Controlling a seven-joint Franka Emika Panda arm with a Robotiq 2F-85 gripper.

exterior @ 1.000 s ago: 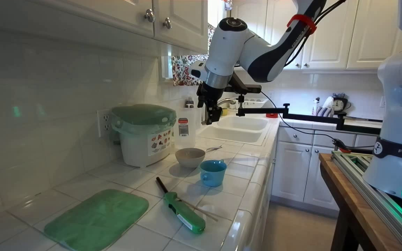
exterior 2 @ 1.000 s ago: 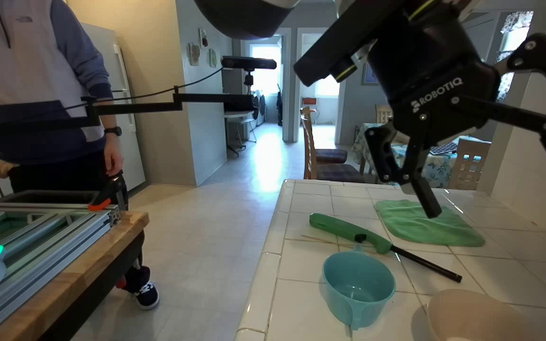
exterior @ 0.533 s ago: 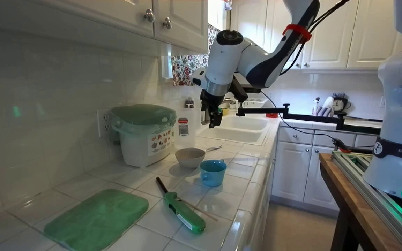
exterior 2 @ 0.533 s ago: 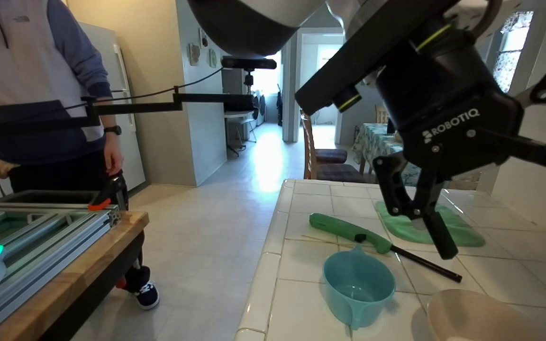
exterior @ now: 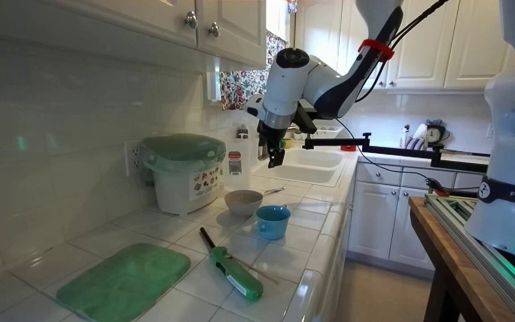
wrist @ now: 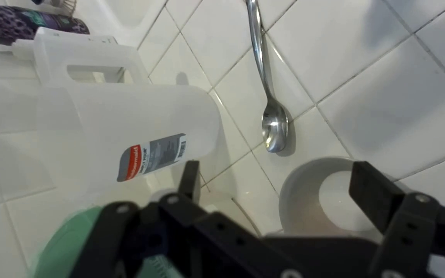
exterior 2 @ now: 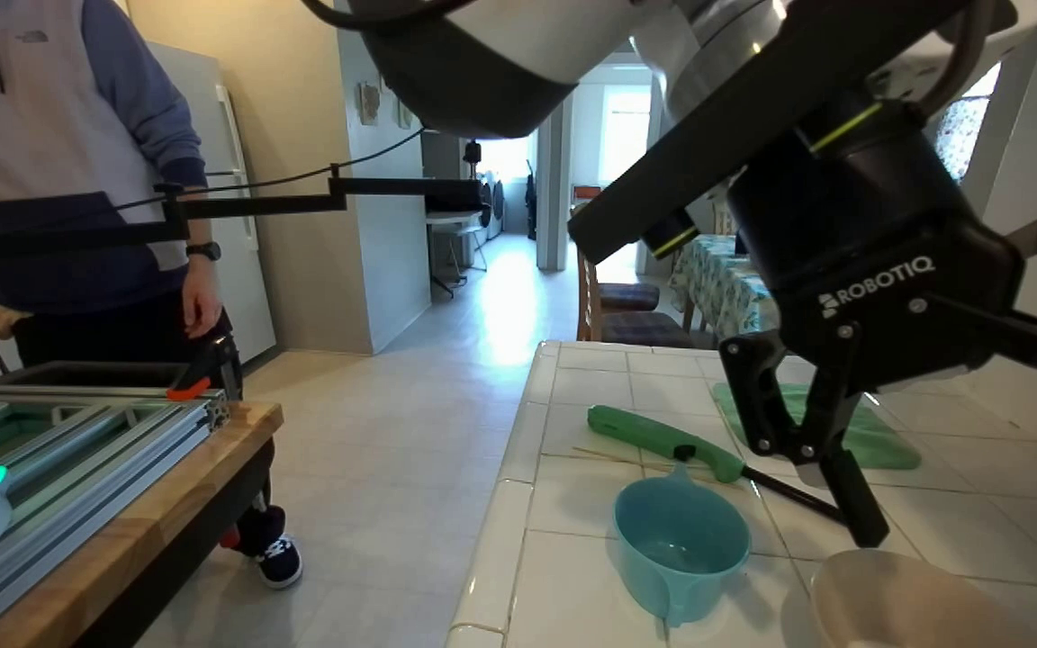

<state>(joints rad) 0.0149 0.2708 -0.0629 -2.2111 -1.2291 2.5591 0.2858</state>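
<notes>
Bowl (exterior: 244, 203) sits back from the tabletop's front edge (exterior: 306, 290), blue cup (exterior: 272, 223) nearer it. Pincer (wrist: 275, 181) hangs lower than before, jaws spread wide!

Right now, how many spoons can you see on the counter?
1. The metal spoon lies on the tiled counter beside the bowl, not touching it. Others could be hidden behind the gripper or larger things.

The claw (exterior: 276, 159) hangs above the counter (exterior: 199, 288), apart from the bowl (exterior: 242, 205).
</notes>
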